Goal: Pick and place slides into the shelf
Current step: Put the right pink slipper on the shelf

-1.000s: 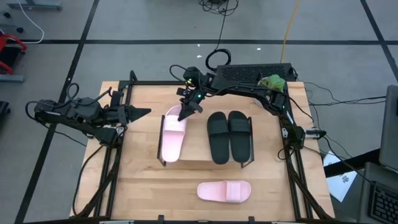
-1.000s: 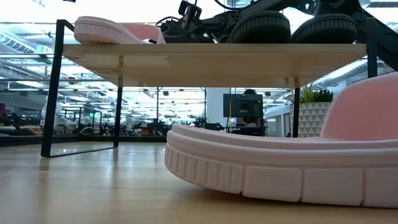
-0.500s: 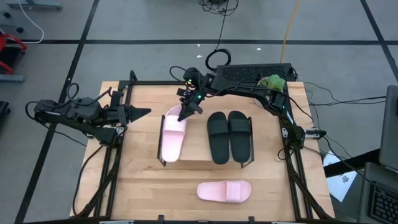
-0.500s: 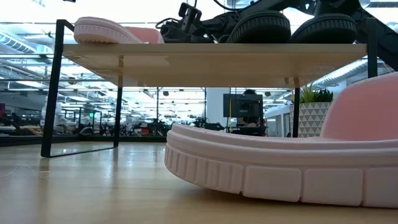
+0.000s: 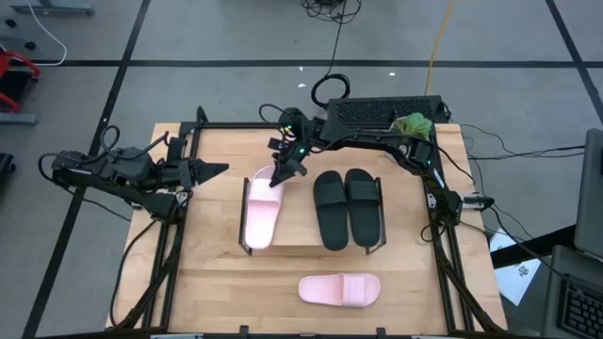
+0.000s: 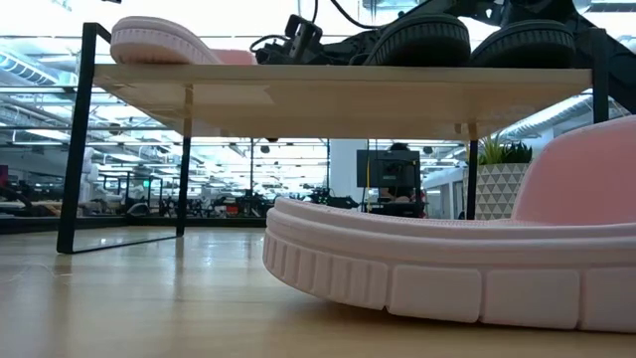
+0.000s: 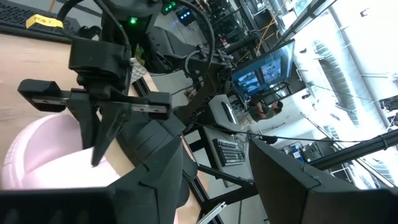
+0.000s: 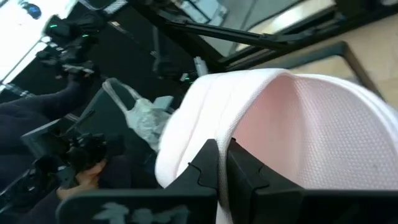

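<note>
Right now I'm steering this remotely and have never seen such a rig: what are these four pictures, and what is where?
You see two dark robot arms at a wooden table. The overhead picture looks down at a slant. The low one sits at tabletop height. The other two come from cameras on the arms' wrists.

On the table stands a low wooden-topped shelf with a thin black frame. On it lie a matte black pair of slides and one pale pink slide. The second pale pink slide lies on the table in front of the shelf, and it fills the low view.

The right claw reaches across to the back end of the pink slide on the shelf, and its wrist picture shows the fingers closed on that slide's edge. The left claw waits beside the shelf, holding nothing.
</note>
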Robot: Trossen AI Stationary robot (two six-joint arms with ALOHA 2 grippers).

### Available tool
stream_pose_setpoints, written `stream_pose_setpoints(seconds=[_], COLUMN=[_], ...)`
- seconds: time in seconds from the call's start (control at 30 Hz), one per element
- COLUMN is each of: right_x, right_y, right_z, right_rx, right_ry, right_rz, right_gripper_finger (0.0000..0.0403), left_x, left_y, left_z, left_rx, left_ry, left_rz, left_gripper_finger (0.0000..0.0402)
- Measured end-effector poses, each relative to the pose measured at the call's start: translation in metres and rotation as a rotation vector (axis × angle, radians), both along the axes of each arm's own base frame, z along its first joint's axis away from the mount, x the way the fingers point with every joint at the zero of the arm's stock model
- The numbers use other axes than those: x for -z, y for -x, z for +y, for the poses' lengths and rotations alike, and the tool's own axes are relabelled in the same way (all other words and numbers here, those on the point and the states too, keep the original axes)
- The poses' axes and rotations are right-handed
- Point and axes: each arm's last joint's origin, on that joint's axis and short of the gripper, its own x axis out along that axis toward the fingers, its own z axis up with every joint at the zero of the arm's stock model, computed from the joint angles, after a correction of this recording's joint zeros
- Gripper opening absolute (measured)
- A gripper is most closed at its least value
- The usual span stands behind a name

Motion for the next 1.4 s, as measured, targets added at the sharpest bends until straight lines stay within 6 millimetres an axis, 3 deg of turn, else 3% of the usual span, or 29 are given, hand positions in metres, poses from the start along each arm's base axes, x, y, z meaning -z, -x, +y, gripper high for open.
stream_pose_setpoints(seconds=[0.7,0.87,0.97,1.4], right_x=[-0.007,0.003,0.010,0.002], right_y=[-0.002,-0.005,-0.007,-0.010], right_z=[-0.001,-0.005,-0.007,-0.007], right_rx=[-0.042,-0.039,-0.060,-0.071], right_ry=[-0.029,-0.042,-0.064,-0.072], right_rz=[-0.053,-0.039,-0.033,-0.078], right_gripper_finger=[0.0015,0.0020,0.0034,0.0145], left_x=[0.000,0.000,0.000,0.000], left_y=[0.000,0.000,0.000,0.000], left_z=[0.000,0.000,0.000,0.000], left_rx=[-0.001,-0.011,-0.012,-0.012], left_ry=[-0.011,-0.016,-0.016,-0.023], left_rz=[0.002,0.002,0.002,0.004], left_gripper_finger=[0.0182,0.0182,0.0182,0.0182])
